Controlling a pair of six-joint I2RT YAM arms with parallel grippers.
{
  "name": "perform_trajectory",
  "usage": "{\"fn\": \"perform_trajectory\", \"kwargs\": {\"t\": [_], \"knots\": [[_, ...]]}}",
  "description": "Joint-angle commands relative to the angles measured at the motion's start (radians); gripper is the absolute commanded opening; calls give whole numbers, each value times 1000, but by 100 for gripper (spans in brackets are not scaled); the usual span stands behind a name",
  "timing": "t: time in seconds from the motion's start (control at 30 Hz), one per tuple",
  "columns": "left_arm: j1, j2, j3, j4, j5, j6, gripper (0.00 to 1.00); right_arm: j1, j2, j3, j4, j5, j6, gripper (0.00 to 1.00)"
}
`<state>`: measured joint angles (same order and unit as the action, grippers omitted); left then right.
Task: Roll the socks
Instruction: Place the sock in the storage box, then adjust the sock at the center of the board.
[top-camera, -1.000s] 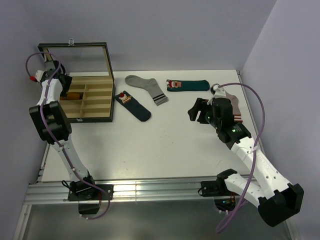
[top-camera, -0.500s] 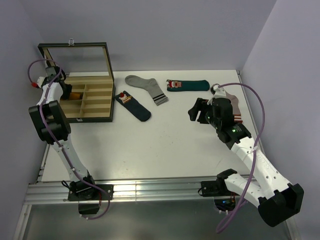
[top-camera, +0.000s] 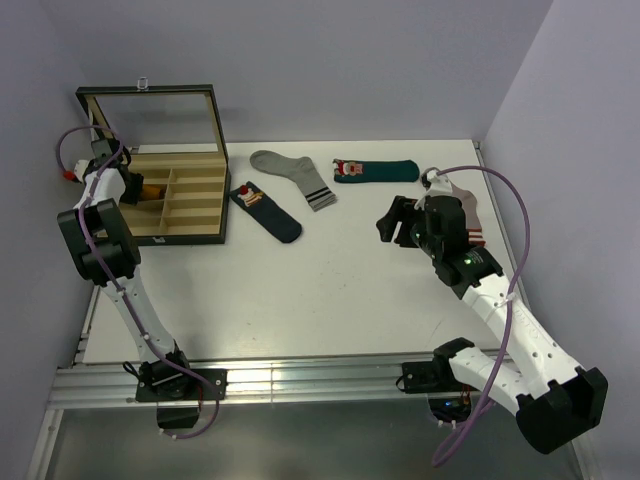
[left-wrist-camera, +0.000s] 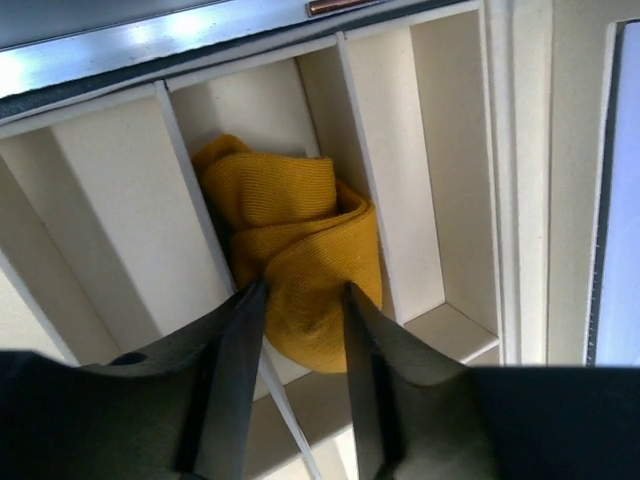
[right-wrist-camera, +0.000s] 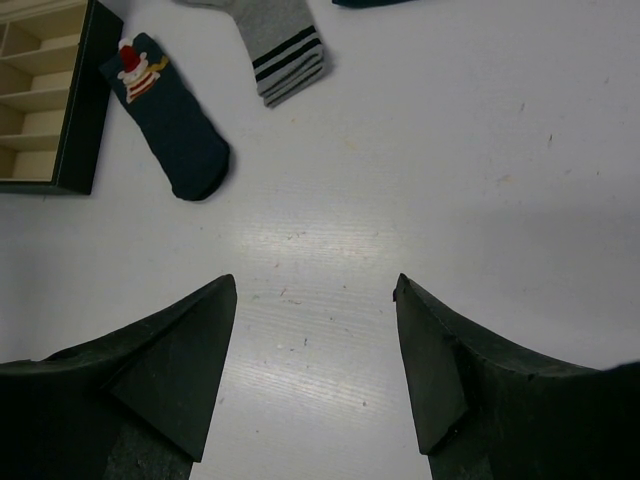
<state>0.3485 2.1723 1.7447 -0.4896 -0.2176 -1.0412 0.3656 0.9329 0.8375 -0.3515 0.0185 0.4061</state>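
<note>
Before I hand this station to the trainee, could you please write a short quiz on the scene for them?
1. True or false: the mustard sock lies rolled in a compartment of the box.
2. Which sock on the table lies nearest the box? A grey sock; B navy sock; C teal sock.
3. What is the right claw holding?
Key: 1 true; 2 B; 3 nothing, it is open.
</note>
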Motion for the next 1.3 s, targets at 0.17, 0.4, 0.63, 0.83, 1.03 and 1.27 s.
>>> {"fn": "perform_trajectory", "kwargs": {"t": [0.17,0.4,0.63,0.83,1.03,1.27], "knots": [[10,-196,-51,-38,70,27,55,-7,-37,25,8,43,-7,72],[-9,-482,-242,17,148,102,73,-7,-5,55,46,-44,10,72],[-22,-825,-569,123,208,187,95,6,191,156,62,-134,7,61],[-25,-1118,-796,105,248,283,99,151,475,327,42,-55,-43,59],[-98,-1224,-902,91,285,392,98,298,820,558,52,-20,-64,56],[-144,-1235,-939,98,258,426,96,354,1151,845,55,47,-9,51]]}}
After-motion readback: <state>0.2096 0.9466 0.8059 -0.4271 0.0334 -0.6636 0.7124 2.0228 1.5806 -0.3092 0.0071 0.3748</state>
